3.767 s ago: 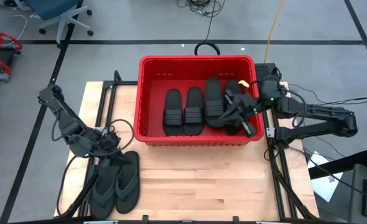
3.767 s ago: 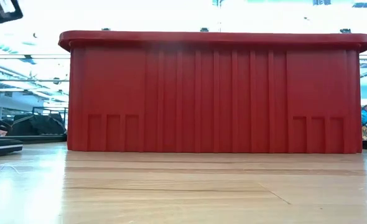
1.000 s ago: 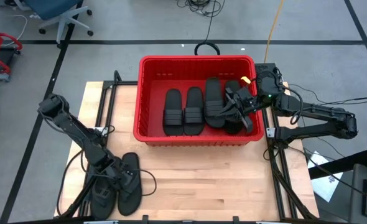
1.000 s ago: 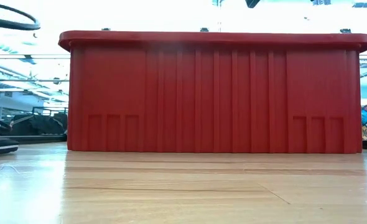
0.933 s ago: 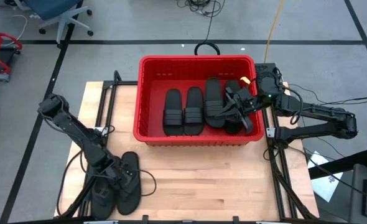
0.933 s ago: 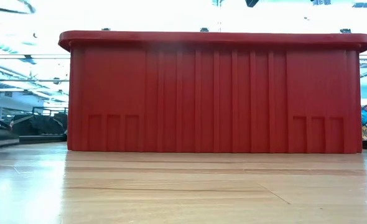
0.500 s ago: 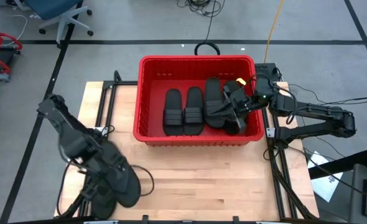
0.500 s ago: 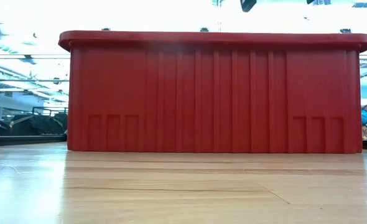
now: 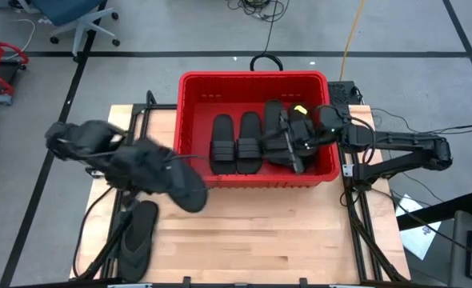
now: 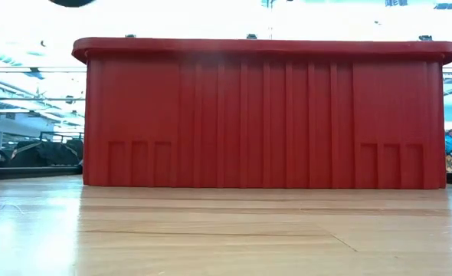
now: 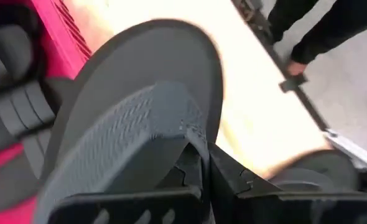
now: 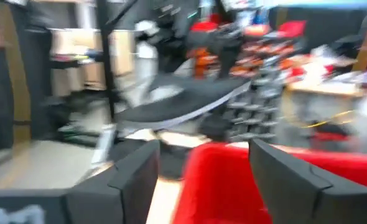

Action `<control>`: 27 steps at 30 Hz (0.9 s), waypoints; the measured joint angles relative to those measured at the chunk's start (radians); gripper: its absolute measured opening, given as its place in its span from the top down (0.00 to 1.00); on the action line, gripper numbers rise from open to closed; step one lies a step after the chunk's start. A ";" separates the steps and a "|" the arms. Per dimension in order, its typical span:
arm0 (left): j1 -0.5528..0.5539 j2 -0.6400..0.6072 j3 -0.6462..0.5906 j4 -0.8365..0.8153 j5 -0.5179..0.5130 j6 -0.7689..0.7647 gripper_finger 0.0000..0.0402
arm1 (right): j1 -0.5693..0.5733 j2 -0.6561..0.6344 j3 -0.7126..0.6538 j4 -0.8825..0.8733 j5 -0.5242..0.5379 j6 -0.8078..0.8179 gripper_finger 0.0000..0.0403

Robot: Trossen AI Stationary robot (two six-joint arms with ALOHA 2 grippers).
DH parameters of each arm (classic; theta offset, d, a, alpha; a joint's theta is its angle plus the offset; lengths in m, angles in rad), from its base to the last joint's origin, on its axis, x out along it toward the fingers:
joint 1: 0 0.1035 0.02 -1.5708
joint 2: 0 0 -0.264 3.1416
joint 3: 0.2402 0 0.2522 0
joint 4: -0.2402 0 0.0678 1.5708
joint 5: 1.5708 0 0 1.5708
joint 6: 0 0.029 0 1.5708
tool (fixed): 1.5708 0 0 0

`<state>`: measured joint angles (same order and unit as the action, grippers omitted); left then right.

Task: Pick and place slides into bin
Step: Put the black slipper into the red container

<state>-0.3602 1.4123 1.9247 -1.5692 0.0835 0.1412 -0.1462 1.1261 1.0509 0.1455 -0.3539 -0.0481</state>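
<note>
The red bin (image 9: 256,88) stands at the table's far middle; its near wall fills the low view (image 10: 264,115). Several black slides (image 9: 236,144) lie flat on its floor. My left gripper (image 9: 152,166) is shut on a black flip-flop (image 9: 184,186), held in the air off the bin's near left corner. It also shows in the left wrist view (image 11: 140,106). A second flip-flop (image 9: 138,232) lies flat on the table at the near left. My right gripper (image 12: 202,180) is open and empty above the bin's right half (image 9: 290,140). My left gripper pinches the flip-flop by its strap between its two fingers. The rest of the sandal reaches away from the fingers, toward the bin. It is lifted clear of the table.
Black frame rails (image 9: 136,128) run along the table's left and right edges. A black cable loop (image 9: 264,60) lies on the floor behind the bin. Bare wood (image 9: 276,232) lies near of the bin. An office chair (image 9: 76,16) stands on the floor at the far left.
My left gripper has risen from the near left of the table, lifting one flip-flop clear and swinging it up and toward the bin. The other flip-flop stays on the table. My right gripper has gone toward the table's left, over the bin.
</note>
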 joint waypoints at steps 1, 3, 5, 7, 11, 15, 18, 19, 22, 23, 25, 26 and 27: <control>0.027 0.025 0.018 0.000 0.013 0.036 1.00 | 0.010 0.011 0.020 -0.006 0.046 -0.026 0.38; 0.087 0.079 0.057 -0.001 0.035 0.116 1.00 | 0.022 0.033 0.062 -0.047 0.097 -0.079 0.36; 0.133 0.124 0.085 0.000 0.069 0.204 1.00 | 0.031 0.057 0.106 -0.089 0.122 -0.135 0.36; 0.172 0.170 0.110 0.001 0.086 0.276 1.00 | 0.041 0.077 0.137 -0.142 0.126 -0.188 0.36; 0.235 0.248 0.154 0.005 0.122 0.392 1.00 | 0.070 0.101 0.149 -0.214 0.183 -0.300 0.37; 0.276 0.303 0.203 0.017 0.165 0.467 1.00 | 0.104 0.123 0.149 -0.261 0.286 -0.421 0.37; 0.301 0.334 0.246 0.048 0.202 0.491 1.00 | 0.131 0.143 0.149 -0.251 0.364 -0.487 0.37; 0.308 0.341 0.259 0.056 0.214 0.495 1.00 | 0.139 0.151 0.149 -0.237 0.384 -0.504 0.37; 0.328 0.360 0.293 0.095 0.236 0.505 1.00 | 0.155 0.170 0.149 -0.201 0.405 -0.524 0.38; 0.334 0.366 0.297 0.107 0.240 0.505 1.00 | 0.158 0.178 0.149 -0.182 0.405 -0.524 0.38; 0.347 0.376 0.299 0.132 0.269 0.506 1.00 | 0.166 0.187 0.149 -0.155 0.406 -0.526 0.38; 0.352 0.380 0.299 0.142 0.281 0.506 1.00 | 0.170 0.188 0.148 -0.148 0.406 -0.535 0.38; 0.354 0.385 0.299 0.149 0.283 0.506 1.00 | 0.174 0.193 0.148 -0.132 0.407 -0.548 0.38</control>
<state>-0.0064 1.7969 2.2238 -1.4202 0.3664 0.6472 0.0276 1.3188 1.1992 0.0135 0.0536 -0.5960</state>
